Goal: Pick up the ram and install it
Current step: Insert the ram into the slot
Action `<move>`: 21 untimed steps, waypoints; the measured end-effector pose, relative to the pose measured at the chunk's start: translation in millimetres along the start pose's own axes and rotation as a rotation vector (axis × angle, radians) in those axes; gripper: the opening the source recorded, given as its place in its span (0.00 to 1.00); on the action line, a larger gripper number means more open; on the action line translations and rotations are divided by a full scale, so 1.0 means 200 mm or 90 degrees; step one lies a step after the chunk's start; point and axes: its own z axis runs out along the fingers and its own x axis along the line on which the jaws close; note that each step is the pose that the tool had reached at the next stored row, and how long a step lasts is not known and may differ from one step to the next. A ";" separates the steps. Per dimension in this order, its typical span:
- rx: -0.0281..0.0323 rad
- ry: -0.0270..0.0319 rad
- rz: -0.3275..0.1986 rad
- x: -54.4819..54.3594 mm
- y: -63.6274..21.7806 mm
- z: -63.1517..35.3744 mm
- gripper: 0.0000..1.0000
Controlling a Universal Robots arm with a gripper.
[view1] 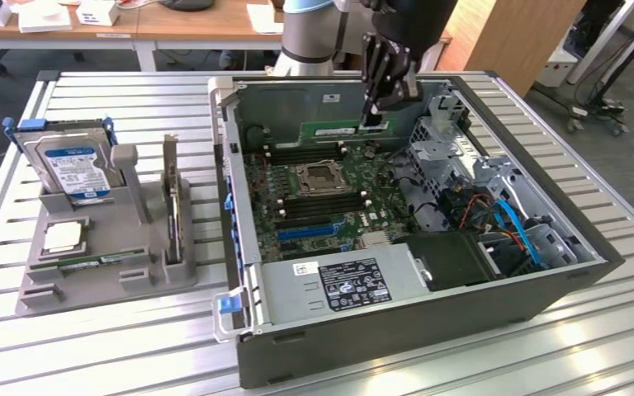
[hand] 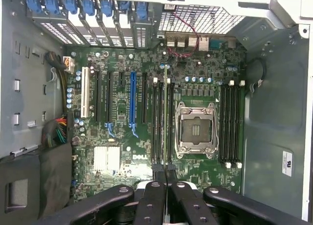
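Wrist view: ram (hand: 166, 112), a thin green circuit-board stick, seen edge-on as a narrow line. Its line runs parallel to the long black memory slots (hand: 159, 122) and sits above the slot group just beside the silver square CPU socket (hand: 197, 129). One end is pinched between the black fingers; the other points toward the blue-latched rear bracket row (hand: 88, 7). No writing is readable on the stick itself.

Black two-finger gripper (hand: 165, 172) is pressed together on the ram, its linkage bars splayed out either side.

White "DELL" lettering is readable on the green motherboard (hand: 122, 68), near the fingertips. A white sticker on the case wall is too small to read.

Exterior view: ram (view1: 373, 118) pokes down from the gripper (view1: 376, 105), and its long axis runs left-right here. It is in the air above the far part of the board, apart from it, beyond the socket (view1: 319, 175).

Arm (view1: 306, 33) comes in from the far side, with the wrist pointing steeply down into the open dark-grey computer case (view1: 405, 330).

Black label on the silver power supply (view1: 345, 289): text illegible.

Towards the exterior view's left, a grey plastic parts holder (view1: 96, 280) carries a silver hard drive with a blue label (view1: 75, 169), print unreadable. All of it stands on a slatted metal table (view1: 515, 363).
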 end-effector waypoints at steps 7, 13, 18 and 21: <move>0.0000 0.0001 0.000 0.00 -0.002 0.037 0.11; 0.0000 0.0000 0.000 0.00 -0.003 0.069 0.11; 0.0000 0.0000 0.000 0.01 -0.005 0.095 0.11; 0.0000 0.0001 0.000 0.01 -0.005 0.107 0.11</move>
